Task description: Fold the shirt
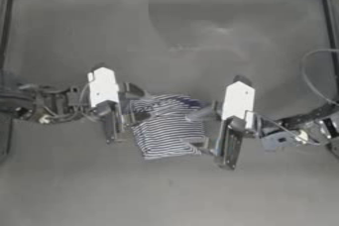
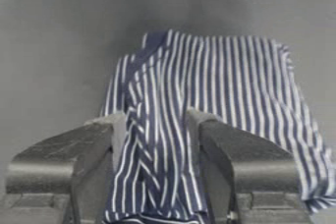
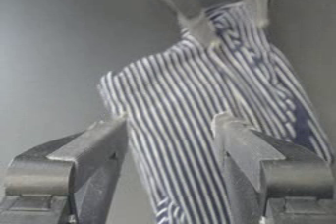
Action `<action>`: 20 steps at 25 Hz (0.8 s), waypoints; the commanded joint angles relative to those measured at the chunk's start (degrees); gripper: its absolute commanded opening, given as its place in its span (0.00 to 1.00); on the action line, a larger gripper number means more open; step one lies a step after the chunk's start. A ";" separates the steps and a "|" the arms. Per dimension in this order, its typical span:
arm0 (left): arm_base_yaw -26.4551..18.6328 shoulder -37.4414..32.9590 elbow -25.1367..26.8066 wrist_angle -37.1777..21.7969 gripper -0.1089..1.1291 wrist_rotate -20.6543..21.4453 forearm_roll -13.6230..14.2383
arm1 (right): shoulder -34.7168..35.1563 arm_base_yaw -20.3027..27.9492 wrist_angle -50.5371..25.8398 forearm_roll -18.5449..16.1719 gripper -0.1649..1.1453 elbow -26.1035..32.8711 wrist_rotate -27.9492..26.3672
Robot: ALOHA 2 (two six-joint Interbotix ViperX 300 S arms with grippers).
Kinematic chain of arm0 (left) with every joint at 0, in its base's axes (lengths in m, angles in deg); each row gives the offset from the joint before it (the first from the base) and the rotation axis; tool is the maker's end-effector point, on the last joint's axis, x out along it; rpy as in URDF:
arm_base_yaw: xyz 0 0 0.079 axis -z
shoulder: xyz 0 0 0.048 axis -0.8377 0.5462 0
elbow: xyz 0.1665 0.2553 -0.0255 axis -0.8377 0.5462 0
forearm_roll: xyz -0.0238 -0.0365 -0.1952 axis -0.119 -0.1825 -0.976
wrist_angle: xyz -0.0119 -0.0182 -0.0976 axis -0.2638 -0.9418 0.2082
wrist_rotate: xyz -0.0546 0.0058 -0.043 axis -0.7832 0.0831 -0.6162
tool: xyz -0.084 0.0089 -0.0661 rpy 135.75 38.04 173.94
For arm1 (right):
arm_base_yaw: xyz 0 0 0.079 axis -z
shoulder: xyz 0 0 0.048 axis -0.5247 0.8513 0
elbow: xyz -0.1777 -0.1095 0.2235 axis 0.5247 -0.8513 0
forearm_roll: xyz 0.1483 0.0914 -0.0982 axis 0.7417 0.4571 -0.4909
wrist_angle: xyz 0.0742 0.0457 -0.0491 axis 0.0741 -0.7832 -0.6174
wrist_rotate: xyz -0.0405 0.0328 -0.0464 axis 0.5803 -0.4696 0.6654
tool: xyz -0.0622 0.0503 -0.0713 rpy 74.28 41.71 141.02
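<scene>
No writing or label can be read anywhere on the soft navy-and-white striped shirt, which sits bunched just below the middle of the dark grey table, between the two arms. From above its stripes run roughly from nine to three o'clock, and the bundle reaches a little farther from twelve to six than across. The left gripper comes in from nine o'clock, its white-topped wrist set so the jaws point toward three, and it stands open around the cloth's nine o'clock edge; the left wrist view shows striped fabric loose between the jaws. The right gripper reaches in from three o'clock, turned toward nine, and in its wrist view the jaws stand around the fabric, open at the three o'clock edge.
</scene>
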 commanded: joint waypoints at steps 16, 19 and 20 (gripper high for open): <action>0.62 -11.87 -0.26 -13.62 0.75 1.49 0.26 | -3.34 4.13 10.90 0.70 0.79 3.08 2.20; 0.70 -12.83 -0.18 -14.68 0.75 1.49 0.44 | -4.75 4.75 12.48 0.70 0.79 2.64 2.29; 0.70 -13.27 -0.18 -15.12 0.75 1.41 0.44 | -5.10 4.92 13.01 0.70 0.79 2.46 2.29</action>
